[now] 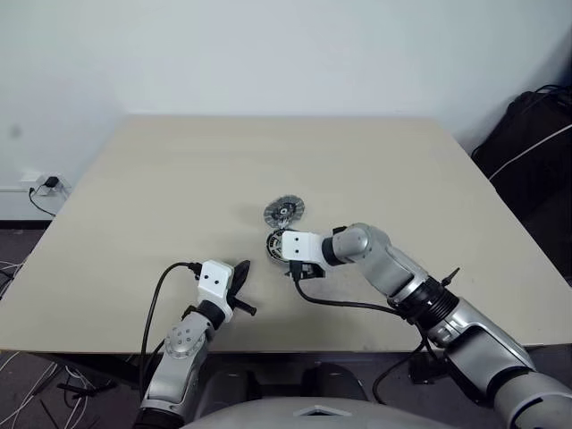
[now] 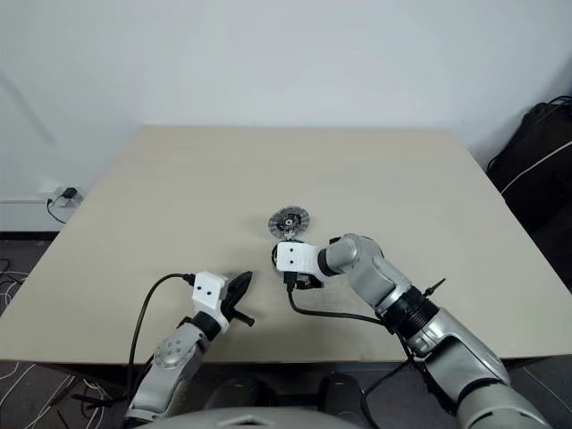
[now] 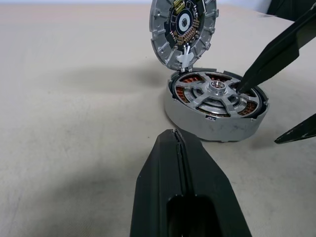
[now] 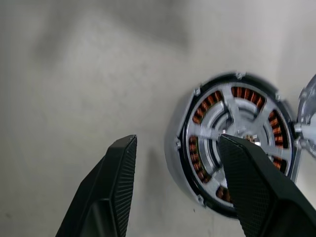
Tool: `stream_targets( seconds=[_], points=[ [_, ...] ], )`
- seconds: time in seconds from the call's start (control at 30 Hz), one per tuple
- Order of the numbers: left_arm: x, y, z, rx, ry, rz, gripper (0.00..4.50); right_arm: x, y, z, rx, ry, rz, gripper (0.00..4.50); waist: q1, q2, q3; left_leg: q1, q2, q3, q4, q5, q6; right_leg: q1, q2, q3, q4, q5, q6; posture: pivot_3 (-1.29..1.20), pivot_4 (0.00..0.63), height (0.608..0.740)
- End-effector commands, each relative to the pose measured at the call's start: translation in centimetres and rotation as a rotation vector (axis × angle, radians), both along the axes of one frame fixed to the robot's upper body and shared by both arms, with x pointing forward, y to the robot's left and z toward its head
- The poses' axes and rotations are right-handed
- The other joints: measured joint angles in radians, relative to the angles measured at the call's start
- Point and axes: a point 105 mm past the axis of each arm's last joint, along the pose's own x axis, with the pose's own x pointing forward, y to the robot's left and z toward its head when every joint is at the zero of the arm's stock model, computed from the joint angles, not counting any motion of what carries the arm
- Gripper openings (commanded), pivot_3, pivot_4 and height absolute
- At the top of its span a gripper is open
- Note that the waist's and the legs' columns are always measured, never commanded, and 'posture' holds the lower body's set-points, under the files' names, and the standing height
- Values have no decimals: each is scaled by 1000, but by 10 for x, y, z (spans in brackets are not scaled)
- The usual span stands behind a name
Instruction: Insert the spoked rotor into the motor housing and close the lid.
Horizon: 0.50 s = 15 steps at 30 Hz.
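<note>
left wrist view: lid (image 3: 183, 30) upright

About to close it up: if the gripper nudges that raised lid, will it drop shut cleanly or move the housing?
The lid stands nearly upright on a small hinge at the housing rim, so a light push should probably tip it shut. It looks like rigid metal, unlikely to flex. The housing sits flat and squat; it may slide on the smooth table rather than tip.

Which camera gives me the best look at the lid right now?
The left wrist view: the lid stands tilted open behind the motor housing, its inner face mostly visible. The right wrist view catches just its edge. In the head views it is a small disc beyond the right gripper.
</note>
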Motion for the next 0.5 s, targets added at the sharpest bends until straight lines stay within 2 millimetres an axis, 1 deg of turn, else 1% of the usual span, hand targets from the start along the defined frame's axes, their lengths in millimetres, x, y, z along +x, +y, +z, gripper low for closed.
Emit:
stream_targets(
  seconds=[0.03, 0.23, 0.37, 0.5],
  points=[
    [5, -3, 12, -17, -54, 1, 0, 8, -3, 8, -26, -41, 28, 2824, 0, 0, 0, 0, 0, 0, 0, 0, 0, 0, 0, 0, 0, 0, 0, 0, 0, 740],
    [6, -2, 13, -32, -56, 22, 0, 13, -12, 2, -71, -49, 25, 2824, 0, 0, 0, 0, 0, 0, 0, 0, 0, 0, 0, 0, 0, 0, 0, 0, 0, 740],
    [6, -1, 13, -38, -56, 30, 0, 17, -14, 1, -76, -83, 22, 1925, 0, 0, 0, 0, 0, 0, 1, 0, 0, 0, 0, 0, 0, 0, 0, 0, 0, 740],
    [7, -2, 12, -41, -52, 35, 0, 18, -13, 1, -55, -95, 9, 590, -1, 0, 0, 0, 0, 0, 1, 0, 0, 0, 0, 0, 0, 0, 1, 0, 0, 740]
  ],
)
